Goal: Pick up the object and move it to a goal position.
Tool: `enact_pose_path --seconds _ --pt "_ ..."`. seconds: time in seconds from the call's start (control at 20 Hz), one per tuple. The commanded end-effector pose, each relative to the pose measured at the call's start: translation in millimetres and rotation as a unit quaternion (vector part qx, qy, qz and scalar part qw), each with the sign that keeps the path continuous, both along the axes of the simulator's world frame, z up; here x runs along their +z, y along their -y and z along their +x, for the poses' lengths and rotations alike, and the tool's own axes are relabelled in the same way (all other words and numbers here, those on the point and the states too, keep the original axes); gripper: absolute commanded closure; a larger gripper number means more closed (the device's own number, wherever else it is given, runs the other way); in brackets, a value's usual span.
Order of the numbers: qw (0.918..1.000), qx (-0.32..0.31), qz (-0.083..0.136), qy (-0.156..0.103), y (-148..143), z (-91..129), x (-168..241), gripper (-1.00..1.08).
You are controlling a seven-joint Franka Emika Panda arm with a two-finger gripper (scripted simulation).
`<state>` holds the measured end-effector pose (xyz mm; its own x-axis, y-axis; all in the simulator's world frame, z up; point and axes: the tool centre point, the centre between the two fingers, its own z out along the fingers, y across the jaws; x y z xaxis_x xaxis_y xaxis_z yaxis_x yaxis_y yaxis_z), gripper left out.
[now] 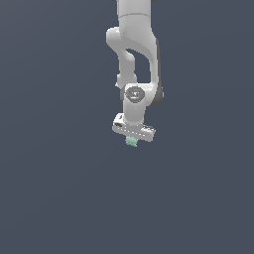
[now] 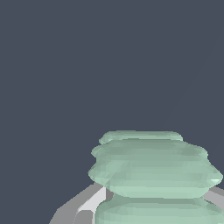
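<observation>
Exterior view, centre of frame: mint-green ridged object [image 1: 131,142] sits tucked right under the white gripper [image 1: 132,138], just below the wide hand bar. Fingers are hidden here, too small to make out. Plain dark grey background all round, no goal marker visible, no shadow or surface edge, so I can't tell if the object is off the ground.

Wrist view, lower left to lower right: grey finger [image 2: 81,205] runs up against the object [image 2: 153,168], a second grey finger edge shows at the far lower right. The object fills the lower middle to right, stacked ridges, sitting between them. Fingers look clamped on it.

Progress judgement: grasp looks done; transport to the goal is what's left, goal position not shown, so how much remains is unclear.

Arm pose: Panda arm [image 1: 134,44] comes down from top centre, wrist bent, hand pointing down, bar tilted slightly, lower toward the frame's right.
</observation>
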<state>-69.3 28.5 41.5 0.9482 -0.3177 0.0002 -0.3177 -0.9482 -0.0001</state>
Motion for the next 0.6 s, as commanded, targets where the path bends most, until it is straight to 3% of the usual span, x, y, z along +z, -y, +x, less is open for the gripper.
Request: enact_pose_path --seconds 0.0,0.55 --pt "1.0 0.0 0.0 0.0 0.0 -0.1 -0.3 1.08" --pt "1.0 0.0 0.0 0.0 0.4 6.0 7.4 1.08"
